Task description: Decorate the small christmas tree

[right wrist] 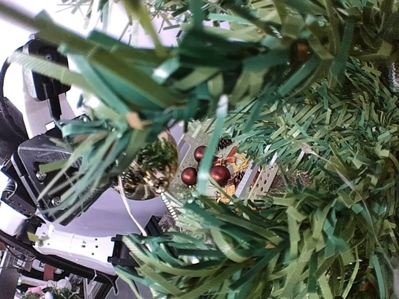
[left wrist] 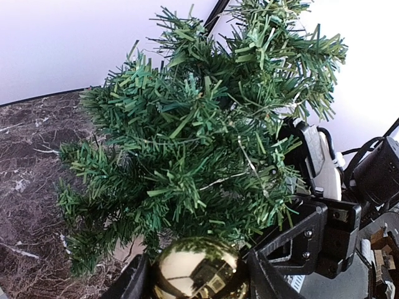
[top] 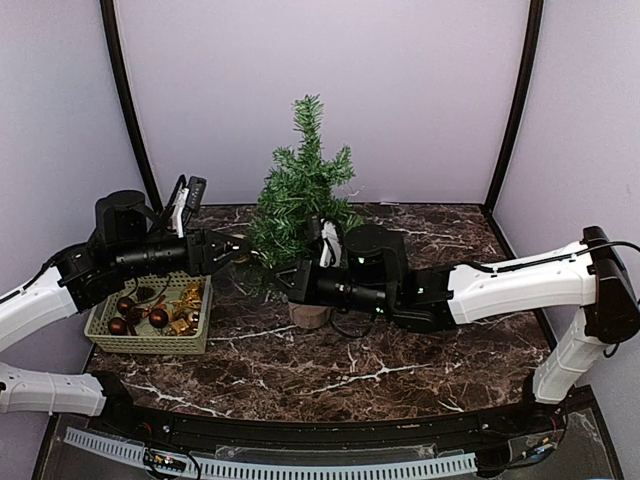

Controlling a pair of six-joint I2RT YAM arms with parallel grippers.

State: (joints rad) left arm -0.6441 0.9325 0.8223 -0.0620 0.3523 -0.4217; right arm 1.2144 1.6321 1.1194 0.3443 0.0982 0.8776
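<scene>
The small christmas tree [top: 300, 190] stands at the middle back of the table on its pale stump base [top: 310, 316]. My left gripper [top: 232, 248] reaches in from the left and is shut on a shiny gold ball [left wrist: 196, 271], which sits against the tree's [left wrist: 199, 143] lower left branches. The same gold ball [right wrist: 149, 165] hangs at the left of the right wrist view, behind green needles. My right gripper [top: 285, 275] is pushed into the low branches just above the stump; needles hide its fingertips and whatever lies between them.
A pale green perforated basket [top: 150, 343] at the left holds dark red balls [right wrist: 206, 171], gold ornaments and pine cones. Dark marble tabletop lies in front of the tree. The right arm's black wrist [left wrist: 324, 237] is close to the left fingers.
</scene>
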